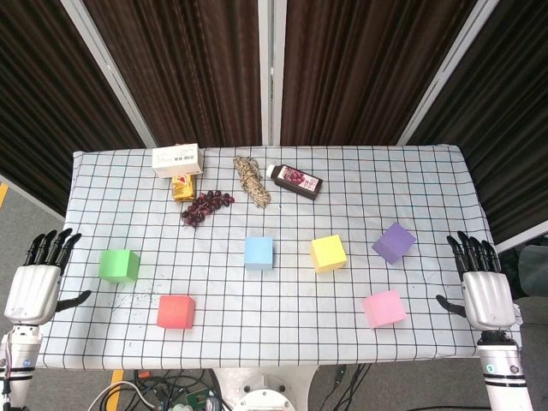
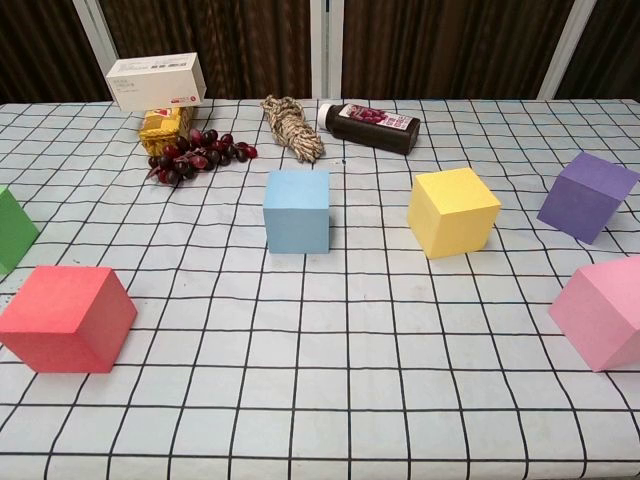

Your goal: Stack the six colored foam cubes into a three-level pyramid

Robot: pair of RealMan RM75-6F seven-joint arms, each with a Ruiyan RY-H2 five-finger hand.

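**A:** What did the head view show?

**B:** A table (image 1: 428, 163) under a white cloth with a black grid. Six foam cubes sat on it, all apart, none stacked. The green cube (image 1: 118, 265) lay far left, the red cube (image 1: 175, 312) nearer the front edge, the blue cube (image 1: 259, 253) near the middle, the yellow cube (image 1: 328, 253) beside it, the purple cube (image 1: 394, 242) to the right, and the pink cube (image 1: 383, 308) front right. The left hand (image 1: 34, 287) hung off the left edge and the right hand (image 1: 485, 289) off the right edge, both level with fingers spread and holding nothing.

**A:** How would the cubes handle?

**B:** Being foam, probably light and slightly squashy with matte, grippy faces, not fragile. I judged that a gentle pinch across two opposite side faces would suit, leaving top and bottom free for stacking.

**A:** And the chest view?

**B:** The cubes appeared closer, with crisp edges and plain flat colours. The blue cube (image 2: 297, 210) and yellow cube (image 2: 452, 211) sat mid-table, the red cube (image 2: 67, 317) front left, and the pink cube (image 2: 600, 310) and purple cube (image 2: 587, 195) at the right. Only a sliver of the green cube (image 2: 14, 228) showed. At the back were a white box (image 2: 156, 81), plastic grapes (image 2: 195, 153), a twine bundle (image 2: 293, 127) and a dark bottle (image 2: 372, 125). Neither hand appeared.
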